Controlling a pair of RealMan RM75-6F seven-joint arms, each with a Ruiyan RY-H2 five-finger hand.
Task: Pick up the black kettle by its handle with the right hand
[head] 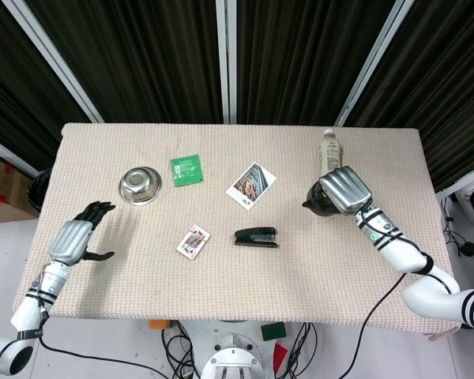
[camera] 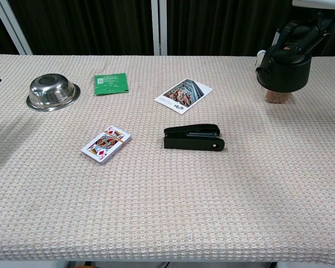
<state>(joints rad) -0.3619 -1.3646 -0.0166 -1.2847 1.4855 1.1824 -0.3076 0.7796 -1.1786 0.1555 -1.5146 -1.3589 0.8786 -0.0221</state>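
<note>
Dark curtains hang behind a table (head: 221, 260) covered in a beige woven cloth. Toward its far right side, the black kettle (camera: 283, 71) hangs clear of the cloth, carried from above by the right hand (head: 346, 190), whose fingers are clamped around the handle on top; the chest view shows the pot's underside off the surface, in front of a pale bottle (head: 329, 148) lying behind it. The pickup looks essentially accomplished, with only a steady hold or a little more height left to secure. Nearer the centre lie a black stapler (camera: 193, 137), a picture postcard (camera: 183, 95) and a deck of playing cards (camera: 105, 144); further left are a green packet (camera: 111, 84) and a steel bowl (camera: 53, 92). At the left edge, the left hand (head: 77, 238) rests idle, empty, fingers spread apart.
</note>
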